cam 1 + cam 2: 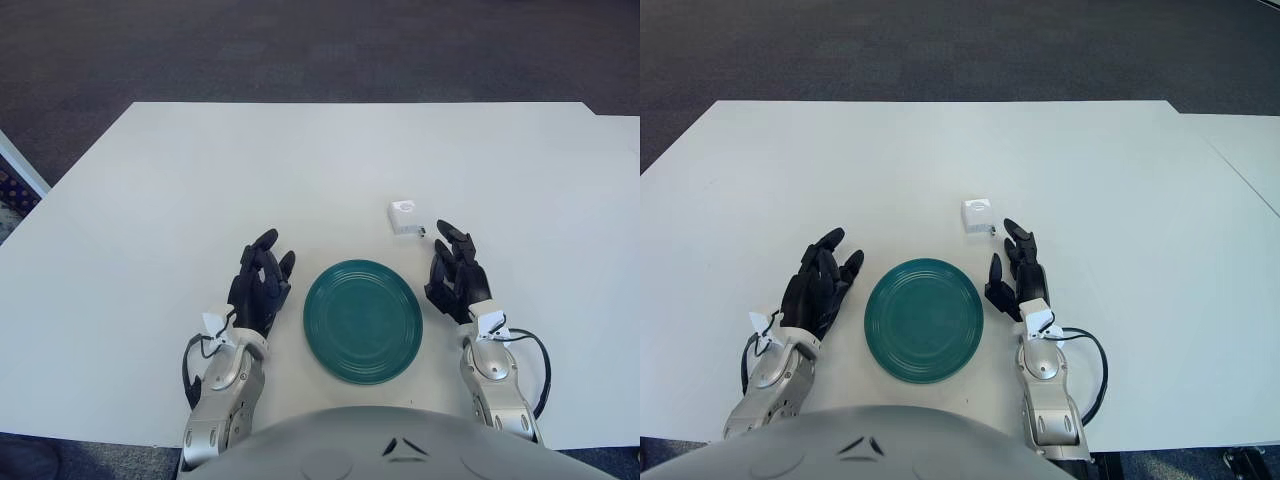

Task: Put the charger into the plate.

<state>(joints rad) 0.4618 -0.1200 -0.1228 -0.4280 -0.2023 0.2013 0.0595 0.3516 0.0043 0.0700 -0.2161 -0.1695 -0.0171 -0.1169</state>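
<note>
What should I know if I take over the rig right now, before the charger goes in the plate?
Left hand: open, holds nothing, left of the plate.
Right hand: open, holds nothing, right of the plate, fingertips just short of the charger.
Charger: small white block on the table, beyond the plate's far right edge, not touched.
Plate: green, between the two hands, nothing in it.
Done: nothing yet.
Left: grasp the charger, probably with the right hand since it is nearer, carry it over and set it in the plate.
</note>
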